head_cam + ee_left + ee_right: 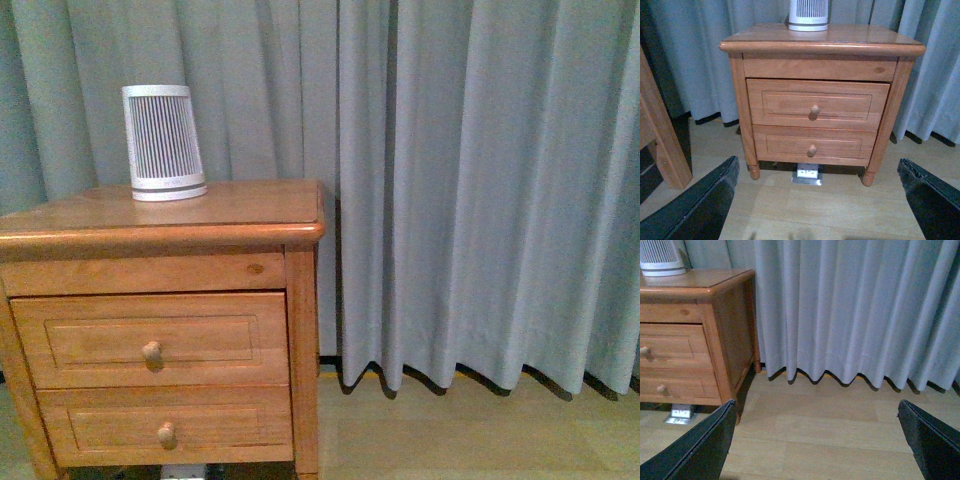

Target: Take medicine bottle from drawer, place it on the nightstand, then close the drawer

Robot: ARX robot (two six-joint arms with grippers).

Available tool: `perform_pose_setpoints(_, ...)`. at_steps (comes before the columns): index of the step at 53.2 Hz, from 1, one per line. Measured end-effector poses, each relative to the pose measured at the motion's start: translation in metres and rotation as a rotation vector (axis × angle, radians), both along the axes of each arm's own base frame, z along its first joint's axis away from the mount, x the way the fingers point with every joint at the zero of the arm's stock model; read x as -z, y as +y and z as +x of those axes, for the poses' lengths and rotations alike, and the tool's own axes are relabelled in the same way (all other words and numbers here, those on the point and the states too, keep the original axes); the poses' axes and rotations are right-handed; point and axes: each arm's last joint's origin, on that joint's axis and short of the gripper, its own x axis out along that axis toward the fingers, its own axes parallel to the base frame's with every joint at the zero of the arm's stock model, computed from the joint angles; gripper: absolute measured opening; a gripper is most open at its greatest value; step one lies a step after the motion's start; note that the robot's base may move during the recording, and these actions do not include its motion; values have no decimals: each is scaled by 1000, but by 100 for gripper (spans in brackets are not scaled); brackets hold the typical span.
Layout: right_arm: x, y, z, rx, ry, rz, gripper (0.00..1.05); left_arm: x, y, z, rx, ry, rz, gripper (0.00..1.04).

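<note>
The orange-brown nightstand point(230, 208) stands at the left of the front view, and shows in the left wrist view point(822, 46) and right wrist view point(730, 315). Its upper drawer point(150, 340) is shut, with a round knob point(151, 351); it also shows in the left wrist view point(817, 103). The medicine bottle is hidden. My left gripper point(820, 205) is open and empty, well back from the nightstand above the floor. My right gripper point(817, 445) is open and empty, to the right of the nightstand, facing the curtain. Neither arm shows in the front view.
A large white-and-grey ribbed cylinder point(162, 143) stands on the nightstand top. The lower drawer point(165, 425) is shut. A grey curtain point(480, 180) hangs behind and to the right. A floor socket point(807, 173) sits under the nightstand. A wooden frame point(657, 145) stands at left.
</note>
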Motion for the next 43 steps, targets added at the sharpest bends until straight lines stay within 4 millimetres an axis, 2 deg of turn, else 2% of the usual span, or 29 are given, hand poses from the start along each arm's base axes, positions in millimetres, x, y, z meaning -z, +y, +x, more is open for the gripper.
perform_pose_setpoints(4, 0, 0, 0, 0, 0, 0, 98, 1, 0, 12, -24, 20, -42, 98)
perform_pose_setpoints(9, 0, 0, 0, 0, 0, 0, 98, -7, -2, 37, -14, -1, -64, 98)
perform_pose_setpoints(13, 0, 0, 0, 0, 0, 0, 98, -18, -6, 64, 2, -39, -66, 98)
perform_pose_setpoints(20, 0, 0, 0, 0, 0, 0, 98, -30, -17, 127, 46, -81, -50, 98)
perform_pose_setpoints(33, 0, 0, 0, 0, 0, 0, 98, -27, -42, 237, 103, -107, 1, 98)
perform_pose_setpoints(37, 0, 0, 0, 0, 0, 0, 98, -25, -49, 262, 116, -142, 20, 98)
perform_pose_setpoints(43, 0, 0, 0, 0, 0, 0, 98, -12, -53, 288, 137, -162, 54, 98)
